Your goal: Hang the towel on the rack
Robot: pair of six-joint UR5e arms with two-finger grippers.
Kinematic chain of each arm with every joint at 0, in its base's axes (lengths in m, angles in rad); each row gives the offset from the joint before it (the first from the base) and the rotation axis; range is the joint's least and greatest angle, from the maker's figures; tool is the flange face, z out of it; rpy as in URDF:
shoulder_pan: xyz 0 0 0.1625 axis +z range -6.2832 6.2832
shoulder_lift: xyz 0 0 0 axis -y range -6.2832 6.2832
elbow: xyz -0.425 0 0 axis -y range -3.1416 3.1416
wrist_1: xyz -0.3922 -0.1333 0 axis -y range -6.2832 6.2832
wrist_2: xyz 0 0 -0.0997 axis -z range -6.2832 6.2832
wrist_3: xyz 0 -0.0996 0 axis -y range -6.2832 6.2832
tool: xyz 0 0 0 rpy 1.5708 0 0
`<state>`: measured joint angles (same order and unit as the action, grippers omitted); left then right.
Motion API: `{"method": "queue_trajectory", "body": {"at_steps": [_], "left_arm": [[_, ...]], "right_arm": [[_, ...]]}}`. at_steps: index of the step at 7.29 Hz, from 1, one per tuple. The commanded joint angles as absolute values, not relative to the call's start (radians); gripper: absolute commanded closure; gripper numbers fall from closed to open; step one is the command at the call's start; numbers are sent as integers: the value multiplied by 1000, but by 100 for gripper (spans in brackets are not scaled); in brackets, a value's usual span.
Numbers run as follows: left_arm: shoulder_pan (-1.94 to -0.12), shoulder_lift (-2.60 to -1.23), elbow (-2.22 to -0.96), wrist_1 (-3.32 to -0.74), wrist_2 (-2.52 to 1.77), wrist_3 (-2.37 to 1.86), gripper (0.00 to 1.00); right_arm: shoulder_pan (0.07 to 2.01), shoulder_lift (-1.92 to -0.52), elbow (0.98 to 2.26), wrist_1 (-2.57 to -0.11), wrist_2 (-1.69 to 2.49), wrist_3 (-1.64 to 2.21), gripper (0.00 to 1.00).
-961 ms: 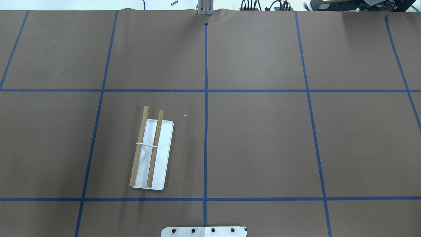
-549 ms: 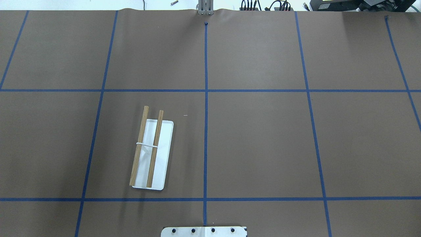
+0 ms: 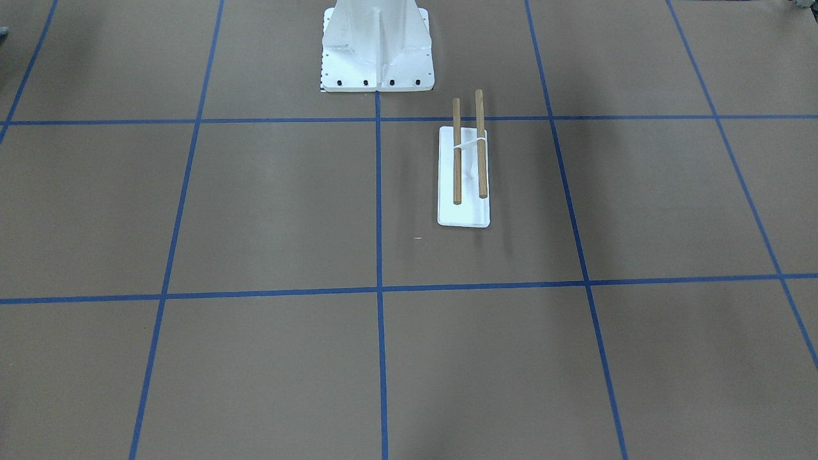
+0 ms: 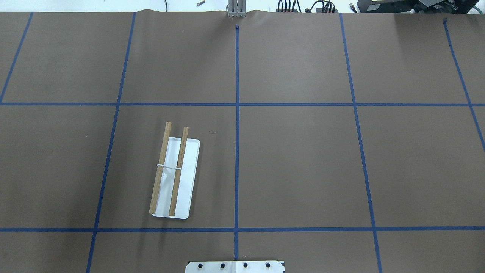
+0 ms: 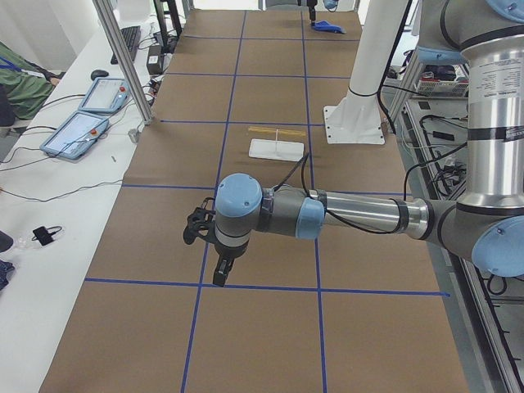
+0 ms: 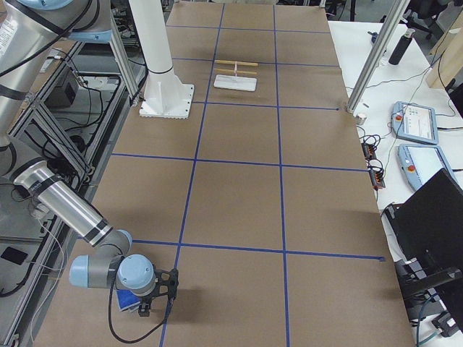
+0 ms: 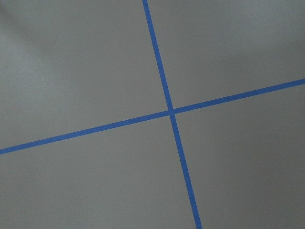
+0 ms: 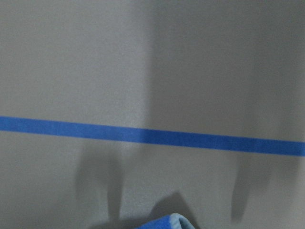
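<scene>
The rack (image 4: 174, 178) stands left of the table's middle: a white base with two parallel brown rods, both bare. It also shows in the front view (image 3: 464, 172) and far off in both side views (image 5: 277, 146) (image 6: 235, 79). The blue towel (image 6: 129, 298) lies at the table's right end, partly under my right gripper (image 6: 153, 298). One corner of the towel shows at the bottom of the right wrist view (image 8: 164, 223). My left gripper (image 5: 206, 246) hovers over a tape crossing near the table's left end. Both grippers are open.
The large white bolted pedestal (image 3: 377, 51) stands at the robot's edge, close behind the rack. Blue tape lines grid the brown table cover. Control tablets (image 5: 82, 131) and aluminium posts (image 6: 376, 54) line the far side.
</scene>
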<state>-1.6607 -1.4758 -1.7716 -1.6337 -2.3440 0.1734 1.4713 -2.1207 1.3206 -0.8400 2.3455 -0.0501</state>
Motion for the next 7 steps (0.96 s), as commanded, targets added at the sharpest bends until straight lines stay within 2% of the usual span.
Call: {"method": "queue_trajectory", "body": {"at_steps": [1, 2, 7], "left_arm": [[-1661, -1476, -1772, -1634, -2344, 173, 2], [-1660, -1476, -1772, -1634, -2344, 172, 2], [-1660, -1476, -1772, -1634, -2344, 172, 2]], "right_arm": [[1471, -2117, 1307, -842, 2349, -58, 58], [1471, -2117, 1307, -841, 2352, -60, 53], [1471, -2117, 1305, -841, 2352, -61, 52]]}}
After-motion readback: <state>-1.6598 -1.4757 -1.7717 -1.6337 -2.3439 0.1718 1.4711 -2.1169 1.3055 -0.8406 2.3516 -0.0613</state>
